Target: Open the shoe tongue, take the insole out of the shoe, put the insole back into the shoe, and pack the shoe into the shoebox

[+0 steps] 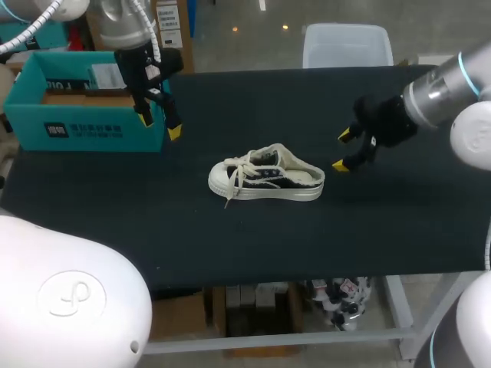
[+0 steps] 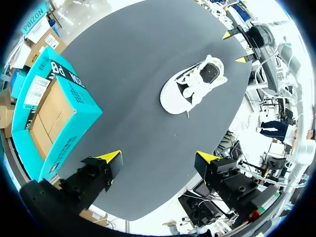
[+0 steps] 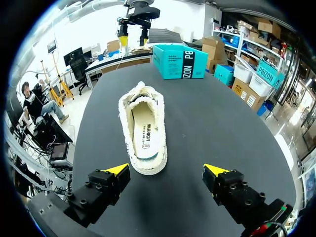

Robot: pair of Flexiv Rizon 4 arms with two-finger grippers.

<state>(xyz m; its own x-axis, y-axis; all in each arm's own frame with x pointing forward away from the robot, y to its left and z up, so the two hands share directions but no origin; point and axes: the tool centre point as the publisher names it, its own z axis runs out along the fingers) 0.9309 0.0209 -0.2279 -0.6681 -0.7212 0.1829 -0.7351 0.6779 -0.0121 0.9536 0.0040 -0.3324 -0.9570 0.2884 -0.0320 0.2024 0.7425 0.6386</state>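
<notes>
Left claw (image 1: 160,125) hangs over the black table (image 1: 230,245) with its two yellow tips wide apart, and it holds nothing. It is just beside the near corner of the teal shoebox (image 1: 92,126), at about ten o'clock from the shoe (image 1: 265,178) and well apart from it. From the left wrist, the shoebox sits beside one finger, and its top shows brown card. The shoe lies far ahead of the claw. The right claw (image 1: 342,150) has its tips apart too, with nothing between them. It hangs at about three o'clock from the shoe, near the heel but not touching it. The shoe is white with loose laces (image 1: 238,178) and rests flat on its sole near the middle of the table. Its toe points to nine o'clock and its heel to three o'clock. From the right wrist, the heel is just ahead of the open fingers. You can look right down into the shoe, and the pale insole (image 3: 143,131) lies flat inside it. The shoebox stands far off at ten o'clock from the shoe, by the table's back left corner.
</notes>
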